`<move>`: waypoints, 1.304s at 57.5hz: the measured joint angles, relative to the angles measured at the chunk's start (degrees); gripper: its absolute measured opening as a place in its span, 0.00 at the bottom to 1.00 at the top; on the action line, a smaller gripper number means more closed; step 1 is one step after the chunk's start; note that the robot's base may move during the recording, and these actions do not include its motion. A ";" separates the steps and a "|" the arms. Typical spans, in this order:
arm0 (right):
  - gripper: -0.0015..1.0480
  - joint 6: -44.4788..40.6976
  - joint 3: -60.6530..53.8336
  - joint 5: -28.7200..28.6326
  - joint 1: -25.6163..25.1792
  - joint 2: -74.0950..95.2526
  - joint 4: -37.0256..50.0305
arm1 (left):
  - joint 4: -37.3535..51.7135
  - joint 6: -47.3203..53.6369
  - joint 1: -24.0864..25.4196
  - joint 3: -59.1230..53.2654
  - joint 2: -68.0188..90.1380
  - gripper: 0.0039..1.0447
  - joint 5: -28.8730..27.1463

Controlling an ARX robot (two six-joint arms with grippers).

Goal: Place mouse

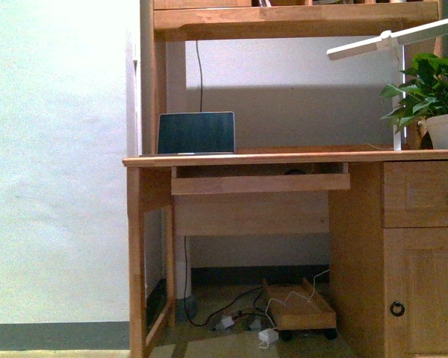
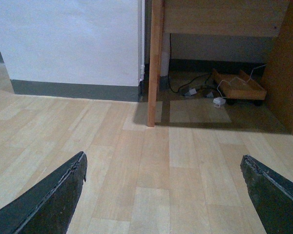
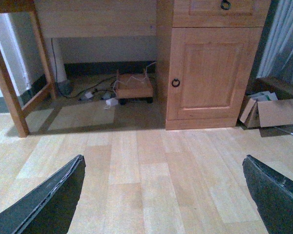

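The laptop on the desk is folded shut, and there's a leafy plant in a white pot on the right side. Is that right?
Not quite. The laptop on the desk is open, with its dark screen standing upright, as the front view shows. The leafy plant in the white pot on the right side is correct.

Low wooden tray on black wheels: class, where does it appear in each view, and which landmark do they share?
Front view: the low wooden tray on black wheels sits low, right of centre, under the pale wooden desk.
Left wrist view: on the floor beyond the desk's wooden leg.
Right wrist view: beside the cupboard door.
Shared landmark: the small white plug block beside the tray.
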 joint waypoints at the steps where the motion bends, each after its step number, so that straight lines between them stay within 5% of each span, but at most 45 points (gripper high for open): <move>1: 0.93 0.00 0.00 0.00 0.00 0.00 0.00 | 0.00 0.00 0.00 0.00 0.00 0.93 0.00; 75: 0.93 0.00 0.00 0.00 0.00 0.00 0.00 | 0.00 0.00 0.00 0.00 0.00 0.93 0.00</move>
